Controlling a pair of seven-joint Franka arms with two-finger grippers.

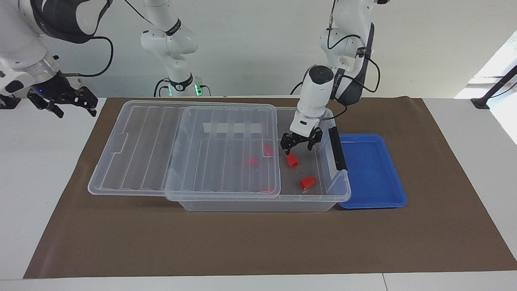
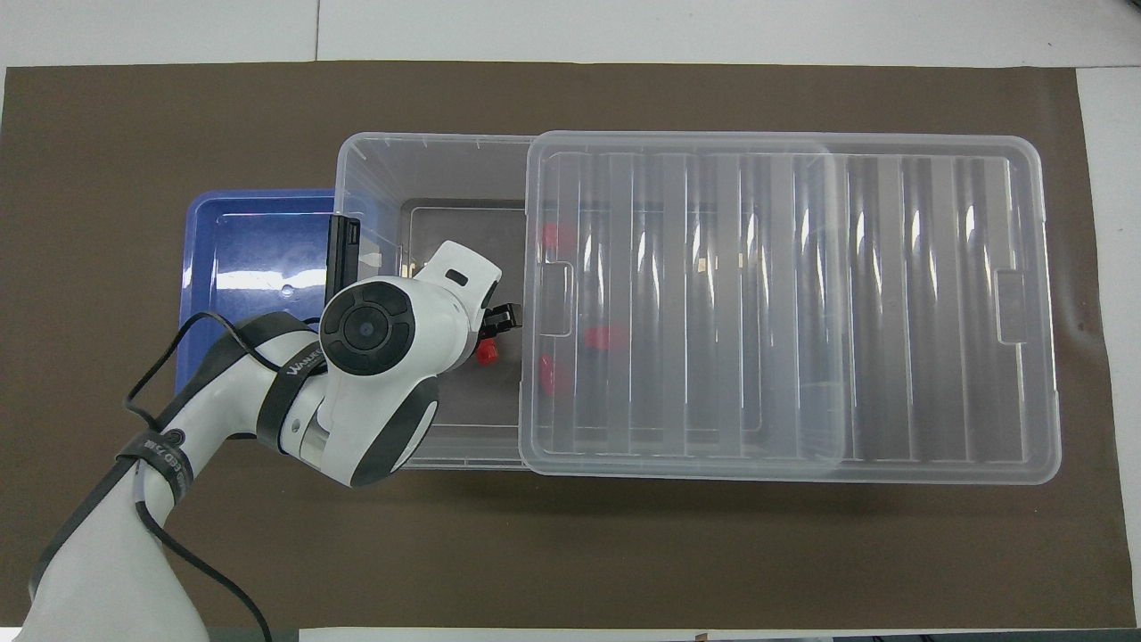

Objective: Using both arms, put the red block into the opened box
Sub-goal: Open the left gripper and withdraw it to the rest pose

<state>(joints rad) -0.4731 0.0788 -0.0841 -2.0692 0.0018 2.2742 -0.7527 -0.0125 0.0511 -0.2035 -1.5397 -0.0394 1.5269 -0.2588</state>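
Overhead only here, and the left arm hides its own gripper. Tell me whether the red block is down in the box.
Observer: In the facing view, the red block lies on the floor of the box, in the end the lid leaves uncovered.
Operator: Report the left gripper.
Observer: The left gripper hangs open just above the block and does not touch it.
Operator: The right gripper isn't in my view. Locate it.
Observer: The right gripper is open. It is up over the white table, off the brown mat at the right arm's end.
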